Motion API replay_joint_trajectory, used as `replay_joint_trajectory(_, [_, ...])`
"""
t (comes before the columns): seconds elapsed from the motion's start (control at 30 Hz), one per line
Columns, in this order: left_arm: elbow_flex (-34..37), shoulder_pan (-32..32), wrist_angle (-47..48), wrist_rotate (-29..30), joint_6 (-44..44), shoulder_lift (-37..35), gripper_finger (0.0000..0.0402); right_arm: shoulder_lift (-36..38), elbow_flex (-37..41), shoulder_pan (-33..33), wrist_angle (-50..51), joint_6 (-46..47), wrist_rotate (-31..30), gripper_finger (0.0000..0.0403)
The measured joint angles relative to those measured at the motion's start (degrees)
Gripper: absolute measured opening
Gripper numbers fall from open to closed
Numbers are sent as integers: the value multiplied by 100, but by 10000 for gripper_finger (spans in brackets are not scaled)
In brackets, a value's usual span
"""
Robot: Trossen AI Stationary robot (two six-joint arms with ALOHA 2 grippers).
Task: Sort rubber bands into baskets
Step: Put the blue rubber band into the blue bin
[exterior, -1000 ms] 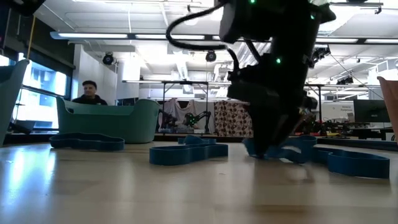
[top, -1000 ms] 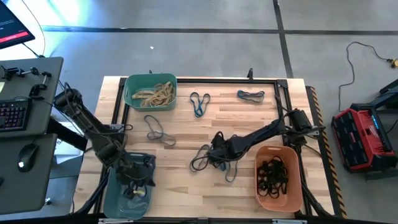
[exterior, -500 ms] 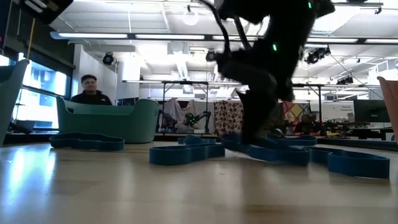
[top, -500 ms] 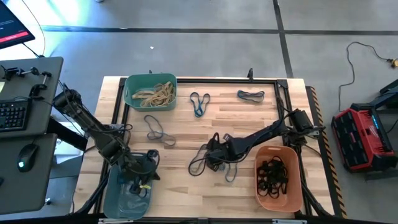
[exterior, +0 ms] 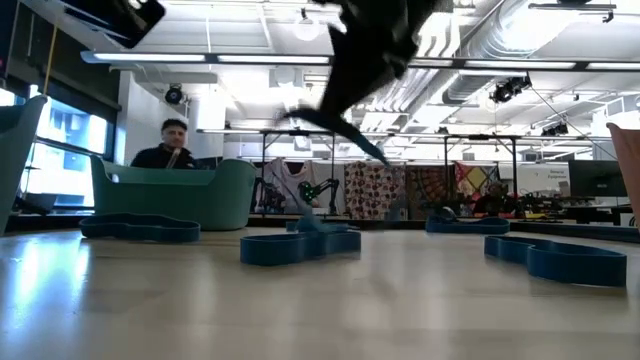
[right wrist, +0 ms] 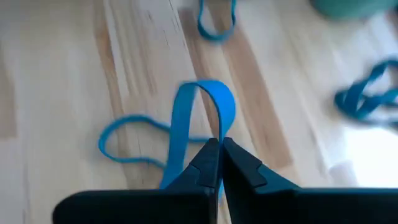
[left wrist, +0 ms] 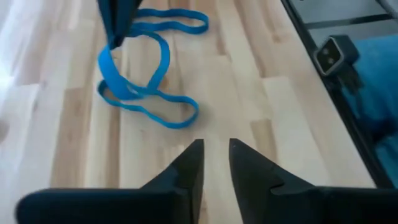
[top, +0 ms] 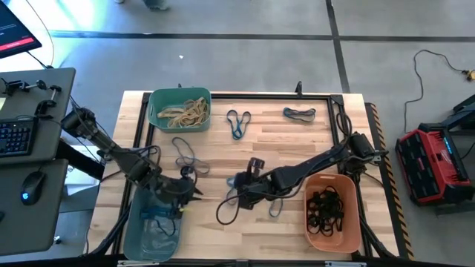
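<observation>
Right wrist view shows our right gripper point(right wrist: 219, 149) fingers pinching a blue rubber band point(right wrist: 205, 109) well above the table point(right wrist: 56, 74). Our left gripper point(left wrist: 216, 163), fingers slightly spread, waits by the grey-blue basket point(top: 141, 233). The thin loop could slip out, or snag neighbouring bands.

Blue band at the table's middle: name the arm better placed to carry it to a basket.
Right. The right claw is shut on the blue band, lifting part of it off the table. The left claw holds nothing, fingers slightly apart, beside the grey-blue basket.
</observation>
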State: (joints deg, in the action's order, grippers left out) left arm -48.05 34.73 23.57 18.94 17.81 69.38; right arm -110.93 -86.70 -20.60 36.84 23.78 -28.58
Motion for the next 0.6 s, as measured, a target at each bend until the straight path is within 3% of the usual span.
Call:
replay_joint_trajectory(0.3, [0,-462,-413,-2,-601,4,123,2,-240,-9,-837,-1250,-131,1])
replay_joint_trajectory(0.6, [0,-760,-922,-171,-755,321,136,2,-242,-9,-1410,-1797,-130,0])
